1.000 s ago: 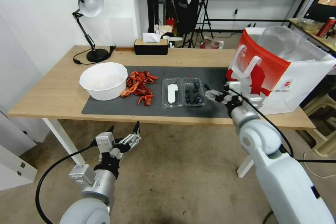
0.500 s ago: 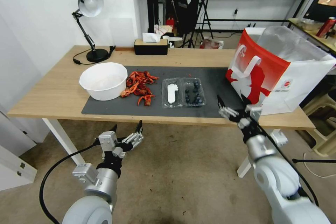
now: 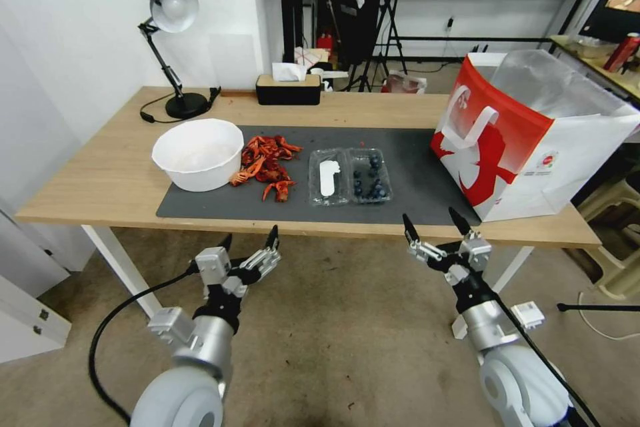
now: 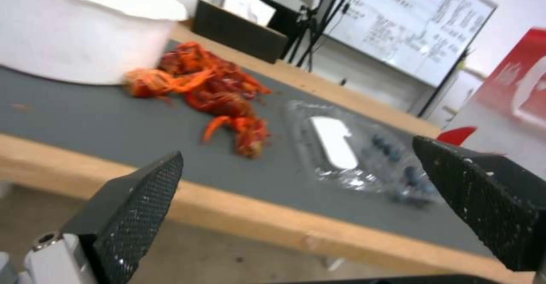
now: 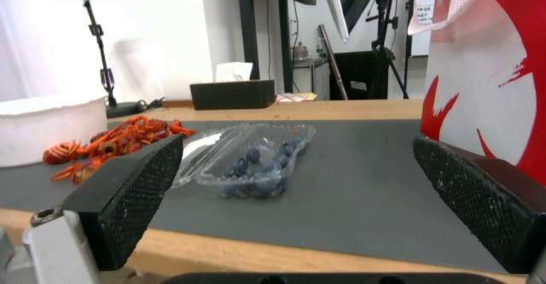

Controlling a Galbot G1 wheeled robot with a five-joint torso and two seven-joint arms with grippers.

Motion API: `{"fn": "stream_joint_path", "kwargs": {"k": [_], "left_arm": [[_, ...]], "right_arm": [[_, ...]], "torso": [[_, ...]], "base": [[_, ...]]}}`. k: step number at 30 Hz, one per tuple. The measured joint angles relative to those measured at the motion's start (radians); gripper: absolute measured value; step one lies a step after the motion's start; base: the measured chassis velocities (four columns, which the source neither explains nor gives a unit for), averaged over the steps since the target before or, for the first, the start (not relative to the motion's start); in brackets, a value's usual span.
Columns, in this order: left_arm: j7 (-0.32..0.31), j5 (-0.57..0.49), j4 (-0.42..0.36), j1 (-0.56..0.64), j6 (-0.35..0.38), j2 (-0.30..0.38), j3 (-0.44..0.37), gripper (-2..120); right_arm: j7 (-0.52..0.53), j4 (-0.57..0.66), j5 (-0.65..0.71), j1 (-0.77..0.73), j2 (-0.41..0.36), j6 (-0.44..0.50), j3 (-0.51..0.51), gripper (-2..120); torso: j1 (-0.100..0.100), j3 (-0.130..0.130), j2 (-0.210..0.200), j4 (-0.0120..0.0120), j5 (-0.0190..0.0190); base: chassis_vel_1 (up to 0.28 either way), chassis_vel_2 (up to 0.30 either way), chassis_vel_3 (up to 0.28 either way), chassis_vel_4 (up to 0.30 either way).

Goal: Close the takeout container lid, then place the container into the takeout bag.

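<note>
— What did the head camera show on the table?

— The container (image 3: 370,176) lay open on the dark mat (image 3: 413,153), blueberries in the right half, with the takeout container lid (image 3: 327,177) folded flat to its left, white label up. Left of the lid sat a heap of red crayfish shells (image 3: 267,163), then a large white bowl (image 3: 198,153). The takeout bag (image 3: 533,133) stood upright at the right end of the table, mouth open, well apart from the container. A desk lamp (image 3: 167,40) and a black tissue box (image 3: 287,88) stood along the far edge.

— And the arms?

— Both hung below the near table edge, over the floor. The left gripper (image 3: 248,248) and the right gripper (image 3: 433,227) each had their fingers spread, holding nothing. Nothing lay between the container and the bag on the mat.

— The left wrist camera?

— Its spread fingertips (image 4: 142,198) framed the shells (image 4: 216,92), the bowl (image 4: 85,41), the lid (image 4: 335,143) and the berries (image 4: 398,164) beyond the table edge.

— The right wrist?

— The same wide gap between its pads (image 5: 136,190). The container (image 5: 262,164) sat straight ahead on the mat, the bag's red-and-white wall (image 5: 489,83) beside it, the tissue box (image 5: 232,94) behind.
</note>
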Motion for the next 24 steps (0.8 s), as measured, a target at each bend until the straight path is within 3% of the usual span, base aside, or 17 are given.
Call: {"fn": "stream_joint_path", "kwargs": {"k": [5, 9, 12, 13, 15, 16, 18, 24], "left_arm": [[-0.01, -0.069, 0.054, -0.072, -0.061, 0.033, 0.044, 100], [-0.045, -0.185, 0.087, -0.151, -0.1, 0.062, 0.092, 100], [-0.159, -0.367, 0.096, -0.244, -0.107, 0.078, 0.166, 100], [-0.159, -0.367, 0.096, -0.244, -0.107, 0.078, 0.166, 100], [-0.237, -0.521, 0.097, -0.314, -0.106, 0.077, 0.218, 100], [-0.237, -0.521, 0.097, -0.314, -0.106, 0.077, 0.218, 100], [-0.31, -0.661, 0.102, -0.392, -0.107, 0.062, 0.262, 100], [-0.408, -0.784, 0.153, -0.526, -0.117, 0.022, 0.321, 100]], "right_arm": [[0.003, 0.013, -0.015, -0.02, 0.012, 0.005, 0.009, 100], [0.008, 0.024, -0.025, -0.037, 0.019, 0.005, 0.018, 100], [0.01, 0.028, -0.033, -0.052, 0.027, 0.005, 0.029, 100], [0.01, 0.028, -0.033, -0.052, 0.027, 0.005, 0.029, 100], [0.013, 0.029, -0.039, -0.06, 0.035, 0.006, 0.037, 100], [0.013, 0.029, -0.039, -0.06, 0.035, 0.006, 0.037, 100], [0.014, 0.029, -0.045, -0.071, 0.043, 0.01, 0.043, 100], [0.014, 0.031, -0.057, -0.092, 0.058, 0.02, 0.059, 100]], "torso": [[0.0, 0.0, 0.0, 0.0, -0.0001], [0.0, 0.0, 0.0, 0.0, 0.0], [0.0, 0.0, 0.0, 0.0, -0.0001], [0.0, 0.0, 0.0, 0.0, -0.0001], [0.0, 0.0, 0.0, 0.0, 0.0001], [0.0, 0.0, 0.0, 0.0, 0.0001], [0.0, 0.0, 0.0, -0.0001, 0.0001], [0.0, 0.0, 0.0, -0.0001, 0.0001]], "base": [[0.0, 0.0, 0.0, 0.0], [0.0, 0.0, 0.0, 0.0], [0.0, 0.0, 0.0, 0.0], [0.0, 0.0, 0.0, 0.0], [0.0, 0.0, 0.0, 0.0], [0.0, 0.0, 0.0, 0.0], [0.0, 0.0, 0.0, 0.0], [0.0, 0.0, 0.0, 0.0]]}}
